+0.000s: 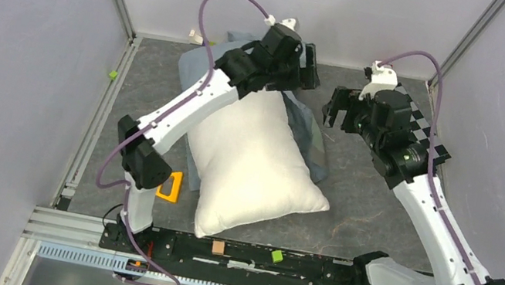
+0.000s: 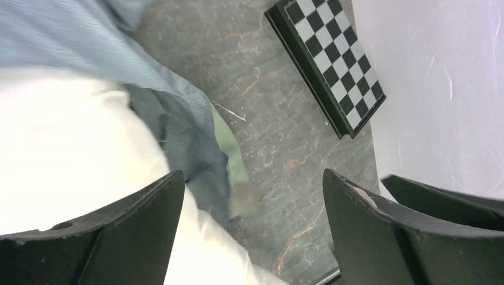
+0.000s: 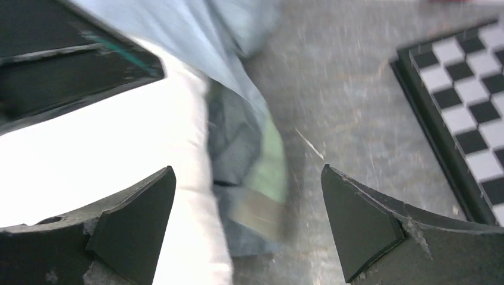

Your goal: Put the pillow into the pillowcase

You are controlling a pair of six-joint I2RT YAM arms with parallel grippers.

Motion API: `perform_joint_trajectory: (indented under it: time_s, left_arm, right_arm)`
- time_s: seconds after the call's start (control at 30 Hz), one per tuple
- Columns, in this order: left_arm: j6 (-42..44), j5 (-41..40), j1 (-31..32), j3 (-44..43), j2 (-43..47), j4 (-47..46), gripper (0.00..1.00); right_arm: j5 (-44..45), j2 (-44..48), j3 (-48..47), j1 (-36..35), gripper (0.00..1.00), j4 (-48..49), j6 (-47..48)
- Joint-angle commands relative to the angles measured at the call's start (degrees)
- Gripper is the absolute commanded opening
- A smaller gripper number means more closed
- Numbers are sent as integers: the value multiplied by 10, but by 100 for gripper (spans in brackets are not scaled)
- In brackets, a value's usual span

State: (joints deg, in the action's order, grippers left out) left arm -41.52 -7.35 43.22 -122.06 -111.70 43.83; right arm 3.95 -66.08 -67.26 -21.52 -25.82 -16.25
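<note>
**The pillow (image 1: 254, 162) lies on the pillowcase (image 1: 309, 146); both arms' jaws apart**

We see the white pillow at centre frame, covering the blue-grey pillowcase, which pokes out at its upper and right edges. Our left gripper (image 2: 252, 178) hangs spread wide above the pillow's upper end. Our right gripper (image 3: 248, 172) gapes empty near the checkered board (image 2: 333, 59).
</note>
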Motion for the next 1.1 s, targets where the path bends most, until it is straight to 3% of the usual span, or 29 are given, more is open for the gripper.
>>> perform_joint_trajectory:
  time_s: [0.0, 0.3, 0.47, 0.5, 0.57, 0.7, 0.93, 1.07]
  left_arm:
    - [63, -9, -49, -8, 87, 20, 93]
    - [130, -110, -172, 160, 158, 38, 95]
    - [172, -147, -204, 207, 129, 18, 98]
    - [180, -151, -204, 210, 120, 11, 98]
    - [193, -156, -204, 222, 105, -10, 97]
    - [208, -185, -204, 238, 80, -44, 95]
    - [219, -267, -208, 214, 33, -52, 86]
    - [225, -266, -215, 199, 12, -52, 75]
  right_arm:
    - [83, 8, -65, -94, 98, -12, 37]
    - [168, -136, -92, -355, 98, 44, 17]
    - [254, -245, -73, -383, 97, 35, 30]
    - [269, -257, -67, -376, 86, 23, 31]
    - [285, -248, -42, -355, 44, 17, 31]
    - [306, -199, -15, -333, 1, 15, 38]
    - [369, -167, -45, -333, 0, -43, 63]
    - [402, -137, -41, -323, 0, -55, 78]
